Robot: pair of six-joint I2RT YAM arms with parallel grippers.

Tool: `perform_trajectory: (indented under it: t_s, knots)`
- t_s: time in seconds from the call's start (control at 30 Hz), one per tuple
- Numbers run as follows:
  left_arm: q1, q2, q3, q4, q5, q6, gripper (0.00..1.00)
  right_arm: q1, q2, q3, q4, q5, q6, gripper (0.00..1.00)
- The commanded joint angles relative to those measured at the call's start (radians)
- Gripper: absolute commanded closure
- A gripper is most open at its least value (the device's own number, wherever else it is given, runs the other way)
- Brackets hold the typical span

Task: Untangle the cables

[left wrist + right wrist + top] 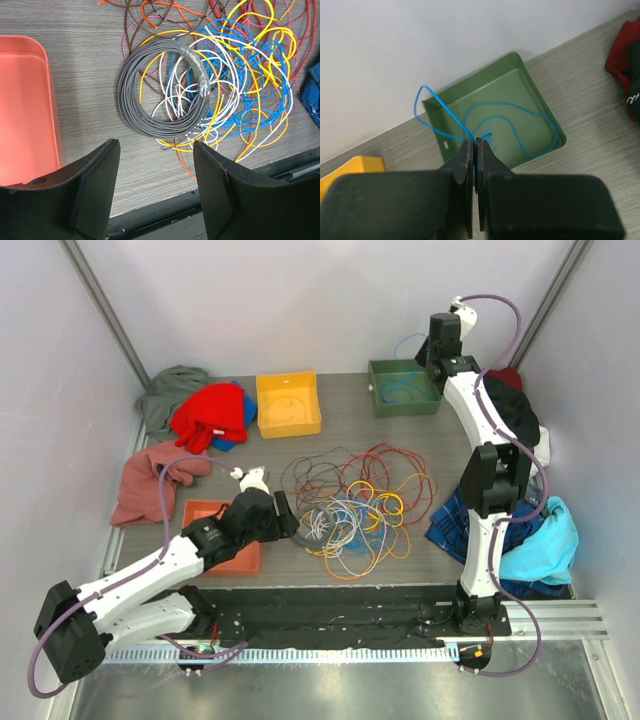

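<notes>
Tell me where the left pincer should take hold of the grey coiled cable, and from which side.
Probably the arc nearest the orange tray: there the grey coil lies flat on bare table, while the opposite arc is crossed by blue, yellow and white wires. Bring the open left pincer down from above, one finger inside the ring, one outside.

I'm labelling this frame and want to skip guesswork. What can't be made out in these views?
- Right wrist: where the blue cable ends, hidden behind the right gripper, shut on it.
- Left wrist: the cable pile, cut off by the top and right edges; crossings under the grey coil, covered by it.
- Top view: what lies in the yellow tray, too faint and small.
</notes>
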Motion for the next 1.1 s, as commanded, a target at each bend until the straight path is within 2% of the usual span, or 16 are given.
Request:
perform_trajectory:
  t_s: [0.0,0.2,0.23,0.27,0.3,0.33,0.43,0.53,0.63,0.73,0.83,1.07]
  knots:
    - [-0.001,0.043,0.048,0.007,-0.025,0.008,0.35,-0.027,0.025,0.085,0.060,-0.038,0.029,0.99]
    - [-0.003,0.134,0.086,0.016,0.001,0.011,0.36,-0.041,0.111,0.085,0.073,-0.079,0.046,0.99]
    - [-0.003,0.141,0.091,0.016,0.003,0.011,0.36,-0.041,0.132,0.085,0.070,-0.099,0.047,0.96]
    - [-0.003,0.152,0.092,0.016,0.009,0.013,0.36,-0.041,0.140,0.091,0.070,-0.111,0.047,0.84]
    - [-0.003,0.157,0.097,0.016,0.012,0.013,0.36,-0.039,0.149,0.094,0.054,-0.110,0.054,0.67]
    - [-0.003,0.157,0.097,0.019,0.018,0.014,0.36,-0.039,0.148,0.096,0.050,-0.104,0.058,0.43]
    - [-0.003,0.140,0.086,0.026,0.023,0.017,0.36,-0.023,0.120,0.085,0.037,-0.091,0.049,0.32]
    - [-0.003,0.112,0.072,0.040,0.027,0.011,0.36,-0.001,0.028,0.028,0.040,-0.055,0.052,0.32]
    - [-0.003,0.088,0.058,0.059,0.040,0.002,0.36,0.019,-0.110,-0.099,0.055,-0.056,0.078,0.32]
    - [-0.003,0.059,0.037,0.079,0.055,-0.009,0.36,0.077,-0.289,-0.394,0.141,-0.090,0.081,0.32]
    - [-0.003,0.028,0.017,0.095,0.073,-0.020,0.37,0.161,-0.447,-0.617,0.191,-0.097,0.083,0.34]
    - [-0.003,-0.053,-0.040,0.103,0.095,-0.046,0.37,0.361,-0.693,-0.992,0.218,-0.075,0.081,0.44]
